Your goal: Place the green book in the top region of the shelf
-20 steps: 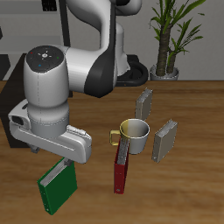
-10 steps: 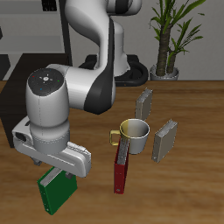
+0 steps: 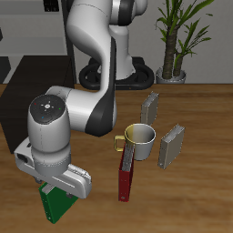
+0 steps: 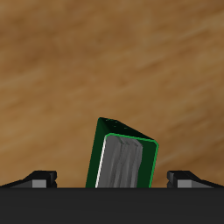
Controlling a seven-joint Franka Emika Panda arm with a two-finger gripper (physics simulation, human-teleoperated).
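Note:
The green book (image 3: pixel 55 206) stands on its edge on the wooden table near the front edge, its upper part covered by my arm's hand. In the wrist view the green book (image 4: pixel 122 159) shows its white page edges, tilted, between my fingertips (image 4: pixel 42 178). My gripper (image 4: pixel 112 178) is open, its jaws wide apart on either side of the book without touching it. In the exterior view the gripper (image 3: pixel 56 189) sits right over the book, its fingers hidden by the hand. The near-black shelf (image 3: pixel 41 71) is far back beside the robot's base.
A dark red book (image 3: pixel 126 173) stands some way off from the green one. A yellow-and-white mug (image 3: pixel 141 138) sits behind it. Two grey books (image 3: pixel 170 144) (image 3: pixel 150 109) stand farther along. A potted plant (image 3: pixel 177 45) is at the back.
My arm has come down and toward the table's front edge over the green book. The hand now covers more of the book. The book has not moved.

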